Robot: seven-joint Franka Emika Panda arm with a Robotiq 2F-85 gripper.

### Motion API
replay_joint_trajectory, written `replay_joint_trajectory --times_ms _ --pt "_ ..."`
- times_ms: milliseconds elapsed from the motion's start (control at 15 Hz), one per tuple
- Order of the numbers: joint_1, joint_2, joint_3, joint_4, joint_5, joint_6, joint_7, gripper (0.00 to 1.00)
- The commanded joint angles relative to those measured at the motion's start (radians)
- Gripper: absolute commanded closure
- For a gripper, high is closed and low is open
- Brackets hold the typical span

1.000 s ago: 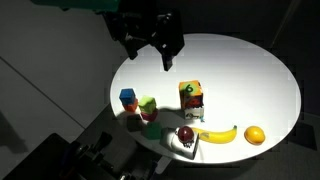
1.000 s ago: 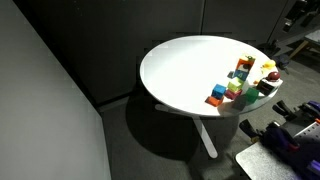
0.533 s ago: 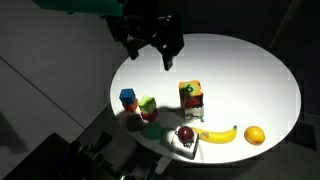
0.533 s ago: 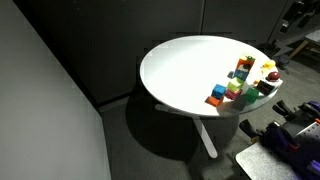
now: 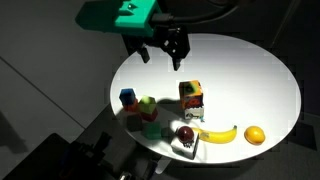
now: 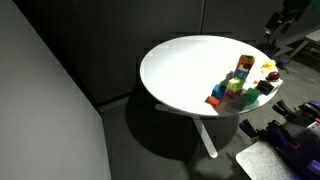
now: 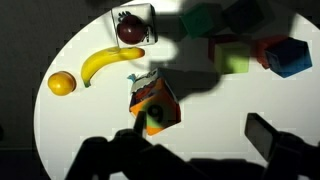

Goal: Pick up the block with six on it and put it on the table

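The block with six on it point(image 5: 190, 91) has an orange face with a dark "6". It sits on top of a black-and-white patterned cube point(image 5: 196, 108) on the round white table point(image 5: 250, 80). My gripper point(image 5: 162, 58) is open and empty, hanging above the table behind and to the left of the block, apart from it. In the wrist view the block point(image 7: 155, 106) lies just ahead of the left finger, and the gripper point(image 7: 200, 140) shows as dark, spread fingers. The block stack also shows small in an exterior view point(image 6: 245, 64).
A banana point(image 5: 218, 134), an orange point(image 5: 255, 135) and a red apple point(image 5: 186, 133) lie near the table's front edge. A blue cube point(image 5: 128, 97) and green cubes point(image 5: 148, 104) stand left of the stack. Bare tabletop point(image 5: 235, 60) lies behind and to the right.
The gripper has moved right, closer to the block with six. The arm's green body has come into the exterior view. The blocks and fruit have not moved.
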Motion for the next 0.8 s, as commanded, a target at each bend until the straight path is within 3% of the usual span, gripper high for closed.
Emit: replay_joint_trajectory --times_ms 0,733 --pt "-0.001 0.099 0.001 0.076 0.013 0.028 -0.008 0.00" --pt "-0.023 0.329 0.012 0.218 0.046 0.112 -0.110 0.00"
